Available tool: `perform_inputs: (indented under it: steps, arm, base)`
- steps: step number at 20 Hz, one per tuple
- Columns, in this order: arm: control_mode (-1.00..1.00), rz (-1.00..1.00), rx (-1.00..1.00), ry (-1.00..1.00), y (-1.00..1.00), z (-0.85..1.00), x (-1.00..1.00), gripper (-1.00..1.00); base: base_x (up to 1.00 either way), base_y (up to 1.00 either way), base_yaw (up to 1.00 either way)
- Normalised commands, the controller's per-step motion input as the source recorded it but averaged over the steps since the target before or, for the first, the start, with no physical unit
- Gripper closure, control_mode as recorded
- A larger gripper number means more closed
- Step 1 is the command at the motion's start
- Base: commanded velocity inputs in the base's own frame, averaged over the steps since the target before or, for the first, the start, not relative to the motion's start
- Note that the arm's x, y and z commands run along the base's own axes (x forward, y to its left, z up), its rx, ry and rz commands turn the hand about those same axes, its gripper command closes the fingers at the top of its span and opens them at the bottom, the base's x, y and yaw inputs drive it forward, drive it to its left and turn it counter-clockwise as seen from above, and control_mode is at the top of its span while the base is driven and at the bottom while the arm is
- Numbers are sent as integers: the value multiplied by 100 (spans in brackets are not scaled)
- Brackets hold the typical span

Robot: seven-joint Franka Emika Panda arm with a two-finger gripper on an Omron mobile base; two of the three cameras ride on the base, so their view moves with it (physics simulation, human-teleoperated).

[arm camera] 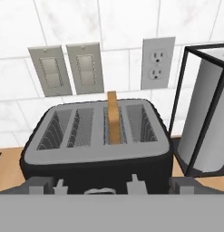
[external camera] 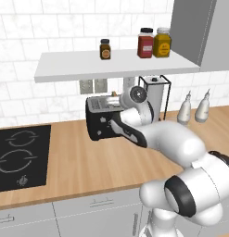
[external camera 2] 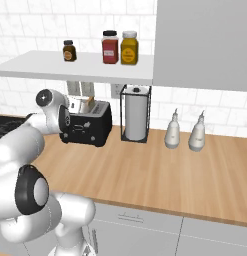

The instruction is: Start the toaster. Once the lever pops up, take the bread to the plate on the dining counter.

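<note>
Toaster (arm camera: 97, 149) sits just below the tool, bread (arm camera: 114, 118) upright in one slot; tool's grip unreadable.

- Illumination: bright, even and diffuse across all three rendered views; no visible lamp or source.
- Shadows: a soft grey band lay under the flat white wall shelf (external camera: 88, 69) on the white tiled wall (external camera: 23, 37); faint shading sat beneath the black boxy toaster (external camera 2: 87, 127).
- Glare: mild highlights showed on the white glossy robot arm (external camera: 181, 143).
- Sharpness: base views were coarse and slightly soft; the hand view was crisper.
- Distortion: none noted at edges.
</note>
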Motion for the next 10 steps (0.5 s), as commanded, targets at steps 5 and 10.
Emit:
perform_inputs:
  steps: [5,10]
  arm:
    - [-100,0,0,4,0,0,31,-100]
    - [-100,0,0,7,0,0,36,-100]
  base:
    - [0,0,0]
    - [0,0,0]
